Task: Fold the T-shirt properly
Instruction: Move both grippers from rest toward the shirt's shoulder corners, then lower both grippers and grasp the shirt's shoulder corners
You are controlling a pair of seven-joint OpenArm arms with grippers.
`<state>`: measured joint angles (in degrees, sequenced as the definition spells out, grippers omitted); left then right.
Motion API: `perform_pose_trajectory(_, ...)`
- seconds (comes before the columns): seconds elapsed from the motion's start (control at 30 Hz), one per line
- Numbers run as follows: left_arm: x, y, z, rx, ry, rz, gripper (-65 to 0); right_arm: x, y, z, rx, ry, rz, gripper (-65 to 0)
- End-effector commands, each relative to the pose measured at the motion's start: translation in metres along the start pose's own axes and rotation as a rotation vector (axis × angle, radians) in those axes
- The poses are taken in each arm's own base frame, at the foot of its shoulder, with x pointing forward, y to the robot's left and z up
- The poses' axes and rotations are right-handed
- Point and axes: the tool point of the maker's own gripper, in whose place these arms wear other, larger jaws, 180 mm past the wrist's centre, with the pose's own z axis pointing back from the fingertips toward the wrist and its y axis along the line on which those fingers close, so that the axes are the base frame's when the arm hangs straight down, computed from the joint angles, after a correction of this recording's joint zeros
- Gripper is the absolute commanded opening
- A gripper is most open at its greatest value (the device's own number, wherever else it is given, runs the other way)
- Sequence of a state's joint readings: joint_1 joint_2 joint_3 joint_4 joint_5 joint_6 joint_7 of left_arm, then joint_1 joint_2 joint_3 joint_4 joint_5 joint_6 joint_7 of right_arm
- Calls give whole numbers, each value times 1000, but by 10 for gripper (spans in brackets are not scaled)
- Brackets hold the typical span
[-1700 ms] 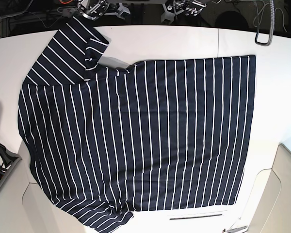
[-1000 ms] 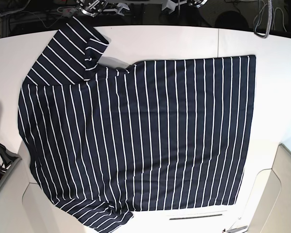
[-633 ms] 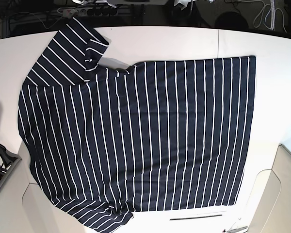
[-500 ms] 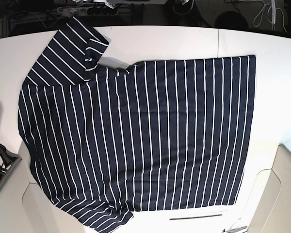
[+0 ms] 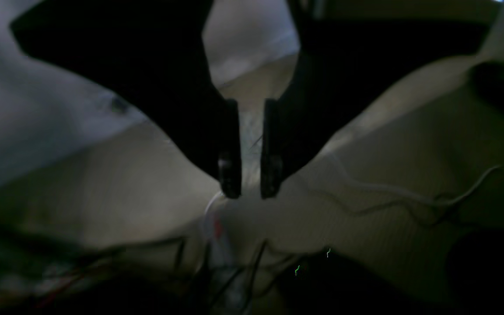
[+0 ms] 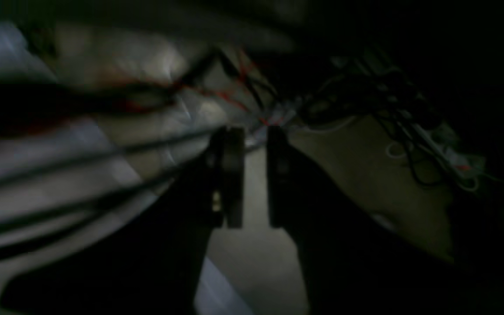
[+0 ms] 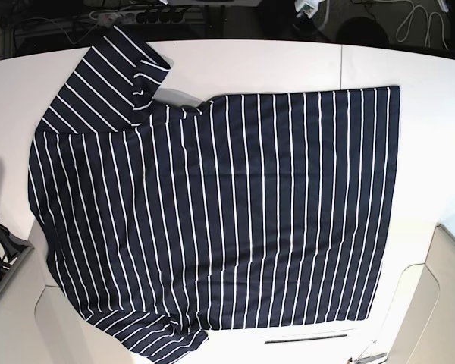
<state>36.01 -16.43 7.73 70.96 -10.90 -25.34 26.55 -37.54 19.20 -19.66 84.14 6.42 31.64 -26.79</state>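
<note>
While spread flat, T-shirt (image 7: 227,205) shows white stripes.

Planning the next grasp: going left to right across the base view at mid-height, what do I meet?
Bare white table → T-shirt, its sleeves at the left end → its straight hem edge → bare table again.
</note>
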Motion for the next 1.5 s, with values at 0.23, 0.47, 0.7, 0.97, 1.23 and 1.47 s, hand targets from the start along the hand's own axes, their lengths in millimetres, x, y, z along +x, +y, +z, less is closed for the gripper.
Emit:
perform_pose_trajectory(0.23, 16, 27, 63, 31, -114, 155, -554, 52, 5, 53, 15, -150, -58, -564)
perform_pose_trajectory(0.47, 41, 40, 118, 13, -229, 196, -433, 106, 8, 99, 14, -287, -22, -565)
perform_pose_trajectory(0.7, 74, 56, 167, 7, -353, 226, -420, 140, 0, 149, -42, -396, 13, -543)
perform_pose_trajectory(0.97, 98, 92, 222, 60, -561, 324, -359, 141, -68, 209, -279, -504, -73, -347)
perform_pose_trajectory(1.23, 105, 99, 236, 56, -627, 352, -299, 124, -133, 255, -479, -561, -186, -344)
perform_pose_trajectory(1.47, 130, 106, 243, 61, -695, 326, -202, 104, -173, 248, -493, -559, -319, -344)
